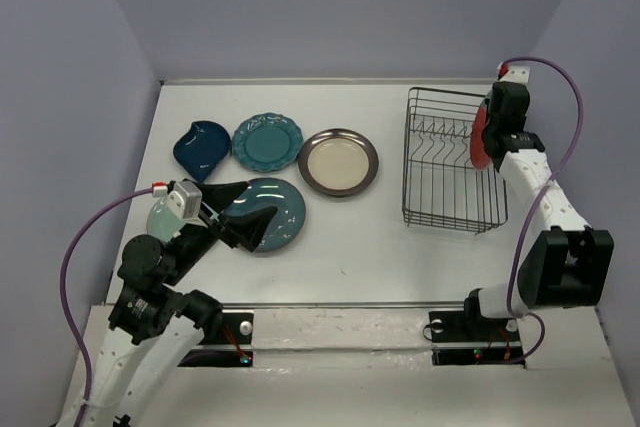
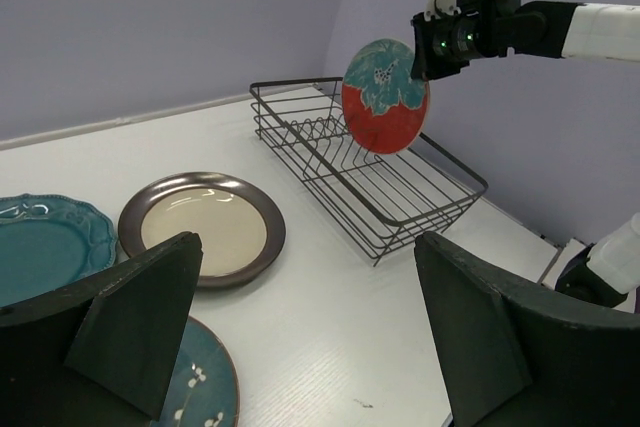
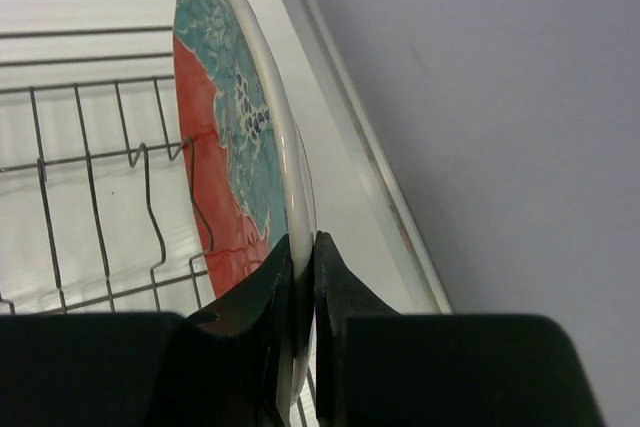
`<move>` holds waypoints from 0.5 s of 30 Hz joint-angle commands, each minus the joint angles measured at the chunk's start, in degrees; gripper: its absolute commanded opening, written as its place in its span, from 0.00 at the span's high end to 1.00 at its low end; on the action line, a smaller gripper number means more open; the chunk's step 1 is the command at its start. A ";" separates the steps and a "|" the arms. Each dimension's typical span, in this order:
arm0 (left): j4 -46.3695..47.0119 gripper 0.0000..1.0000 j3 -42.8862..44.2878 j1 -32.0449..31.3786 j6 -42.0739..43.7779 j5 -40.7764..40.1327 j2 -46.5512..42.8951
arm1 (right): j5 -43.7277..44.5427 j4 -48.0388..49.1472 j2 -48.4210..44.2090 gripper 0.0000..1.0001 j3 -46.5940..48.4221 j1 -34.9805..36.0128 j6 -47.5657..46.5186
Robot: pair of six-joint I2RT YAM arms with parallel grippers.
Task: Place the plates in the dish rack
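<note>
Alignment matters: right gripper (image 3: 303, 282) clamps the red plate (image 3: 225, 147) on edge; lower it vertically between the dish rack (image 1: 455, 217) tines (image 3: 150, 202) beneath its fingers.

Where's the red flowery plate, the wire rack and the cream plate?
red plate (image 2: 385, 97), left wrist view, middle of its face.
dish rack (image 2: 380, 202), left wrist view, bare wire floor.
cream plate (image 1: 339, 161), top external view, its pale centre.

Top external: high behind bases, facing down on table (image 1: 380, 237). Left wrist: low, distant, aimed 2 o'clock at dish rack (image 2: 380, 192). Right wrist: close-up (all share red plate (image 3: 215, 177)).
</note>
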 commanded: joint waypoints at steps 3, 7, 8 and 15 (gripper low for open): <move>1.96 0.01 2.59 -0.38 0.66 -0.25 -0.19 | -0.58 11.19 0.28 0.93 0.90 -0.02 0.59; 1.87 0.01 2.51 -0.38 0.66 -0.34 -0.19 | -4.01 11.01 4.14 0.93 2.13 -0.02 -0.28; 1.79 0.01 2.42 -0.38 0.57 -0.42 -0.11 | -6.11 11.01 4.93 0.93 2.92 -0.02 -0.29; 1.43 0.01 2.51 -0.29 0.66 -1.04 0.51 | -18.14 12.85 11.18 0.93 6.70 -3.26 -3.98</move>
